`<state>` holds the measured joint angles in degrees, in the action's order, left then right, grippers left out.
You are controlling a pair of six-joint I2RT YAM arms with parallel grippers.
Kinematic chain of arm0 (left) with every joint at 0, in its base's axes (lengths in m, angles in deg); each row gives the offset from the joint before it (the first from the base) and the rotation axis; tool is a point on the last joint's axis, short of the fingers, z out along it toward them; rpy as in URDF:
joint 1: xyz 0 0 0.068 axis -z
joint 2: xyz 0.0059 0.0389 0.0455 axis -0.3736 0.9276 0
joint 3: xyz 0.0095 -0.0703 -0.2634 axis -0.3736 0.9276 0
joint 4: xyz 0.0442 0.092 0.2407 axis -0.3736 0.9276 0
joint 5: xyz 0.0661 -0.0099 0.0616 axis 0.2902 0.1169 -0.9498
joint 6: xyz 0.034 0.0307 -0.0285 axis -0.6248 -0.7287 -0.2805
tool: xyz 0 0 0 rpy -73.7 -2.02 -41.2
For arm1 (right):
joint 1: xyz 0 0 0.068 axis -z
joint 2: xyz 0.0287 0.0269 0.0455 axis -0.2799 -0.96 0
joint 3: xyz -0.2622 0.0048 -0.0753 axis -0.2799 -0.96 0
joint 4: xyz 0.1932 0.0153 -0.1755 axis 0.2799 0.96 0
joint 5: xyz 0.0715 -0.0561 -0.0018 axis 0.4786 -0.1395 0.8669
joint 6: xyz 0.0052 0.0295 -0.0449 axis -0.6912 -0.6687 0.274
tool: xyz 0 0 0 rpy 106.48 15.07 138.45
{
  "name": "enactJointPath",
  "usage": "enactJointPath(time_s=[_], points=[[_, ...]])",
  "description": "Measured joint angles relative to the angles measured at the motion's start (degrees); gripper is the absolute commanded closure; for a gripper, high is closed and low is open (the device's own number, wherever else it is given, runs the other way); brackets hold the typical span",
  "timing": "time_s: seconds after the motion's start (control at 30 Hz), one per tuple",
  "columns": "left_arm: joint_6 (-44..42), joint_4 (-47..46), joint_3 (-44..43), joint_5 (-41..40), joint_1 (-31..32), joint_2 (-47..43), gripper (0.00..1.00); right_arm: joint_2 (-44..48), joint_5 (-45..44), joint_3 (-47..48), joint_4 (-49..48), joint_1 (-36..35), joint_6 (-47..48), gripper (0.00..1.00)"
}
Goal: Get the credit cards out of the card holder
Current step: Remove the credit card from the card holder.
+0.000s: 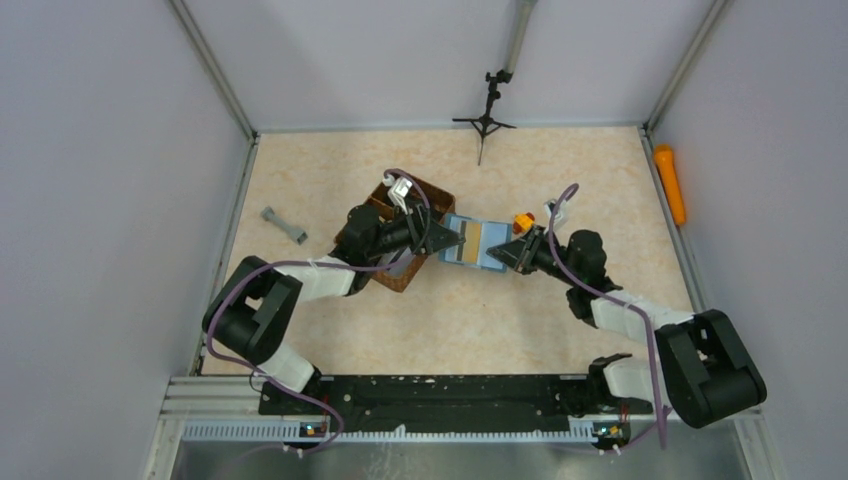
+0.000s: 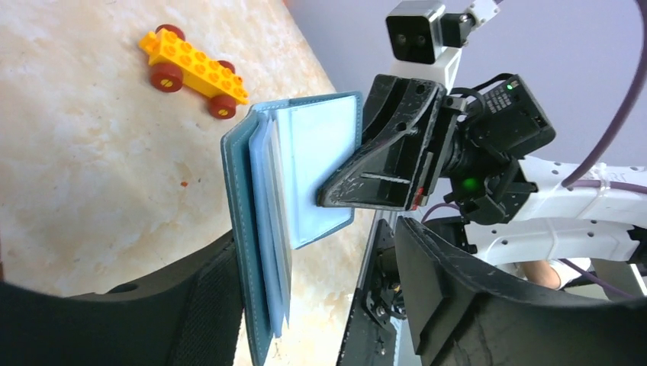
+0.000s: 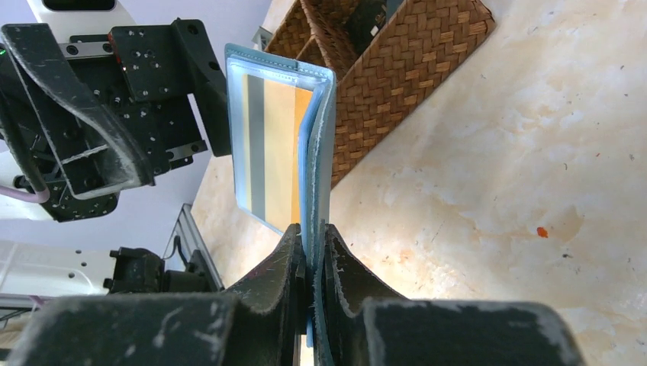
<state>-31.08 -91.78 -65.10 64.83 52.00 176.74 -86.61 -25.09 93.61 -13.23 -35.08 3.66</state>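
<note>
Card holder (image 1: 478, 243) held on edge above the table (image 3: 496, 191), between my two grippers. My right gripper (image 3: 309, 259) is pinched tight on the edge of its teal leaves, so the holder stands straight ahead of those jaws. One stitched leaf with a clear window splays off towards my left arm. Behind the window sits a card (image 3: 275, 152), glossy amber with a dark stripe, its long side apparently running directly away from my right jaws. My left gripper (image 2: 317, 252) is spread wide, with the holder's opposite edge between its fingers, against one and apart from the other. I judge it the nearer to the card. Pocket mouth: cannot tell. A stiff woven basket (image 3: 397, 69) lies beyond
</note>
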Motion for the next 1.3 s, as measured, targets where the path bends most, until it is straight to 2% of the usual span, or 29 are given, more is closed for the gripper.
enactJointPath(time_s=[0.07,0.1,0.2,0.37,0.4,0.47,0.5,0.53,0.67,0.73,0.83,0.93,1.07,1.17,1.3], points=[[0.5,-1.0,0.0,0.4,0.0,0.2,0.28,0.0,0.0,0.0,0.0,0.0,0.0,0.98],[0.7,-1.6,0.0,0.7,0.0,0.3,0.31,0.1,0.1,0.0,0.0,0.0,0.0,0.98],[1.3,-2.4,0.0,1.2,0.0,1.1,0.58,0.2,0.4,0.0,-0.4,0.0,-0.1,0.98],[0.8,-1.4,0.0,1.4,0.0,1.7,0.86,0.8,1.1,0.0,-1.8,0.0,-0.2,0.96],[0.7,-1.0,0.0,1.4,0.0,1.7,0.92,1.0,1.1,0.0,-2.2,0.0,-0.3,0.90],[0.4,-0.6,0.0,1.4,0.0,1.7,1.00,1.8,1.0,0.0,-2.4,0.0,-0.2,0.64],[0.3,-0.5,0.0,1.4,0.0,1.7,1.00,2.3,0.9,0.0,-2.2,0.0,-0.1,0.51],[0.1,-0.3,0.0,1.4,0.0,1.7,1.00,2.9,0.5,0.0,-1.6,0.0,0.1,0.43],[-0.2,0.8,0.0,1.4,0.0,1.7,1.00,6.5,-4.5,0.6,5.6,0.0,2.2,0.34],[-0.4,1.2,0.0,1.4,0.0,1.6,1.00,9.1,-9.7,2.4,13.8,0.1,4.2,0.33],[-0.6,1.9,0.0,1.2,0.0,1.6,1.00,13.8,-14.7,4.5,22.7,0.5,7.0,0.34],[-0.8,2.3,0.0,1.0,0.0,1.4,1.00,23.1,-17.4,5.0,30.8,0.7,9.1,0.34],[-0.8,2.3,0.0,1.1,0.0,1.2,1.00,34.6,-16.4,5.7,37.2,0.7,9.8,0.47],[-0.3,1.8,0.0,1.1,0.0,1.2,1.00,36.6,-12.3,7.2,37.9,0.8,8.9,0.59],[0.1,1.2,0.0,1.4,0.1,1.2,1.00,33.4,-4.8,8.3,36.4,0.7,6.0,0.60]])
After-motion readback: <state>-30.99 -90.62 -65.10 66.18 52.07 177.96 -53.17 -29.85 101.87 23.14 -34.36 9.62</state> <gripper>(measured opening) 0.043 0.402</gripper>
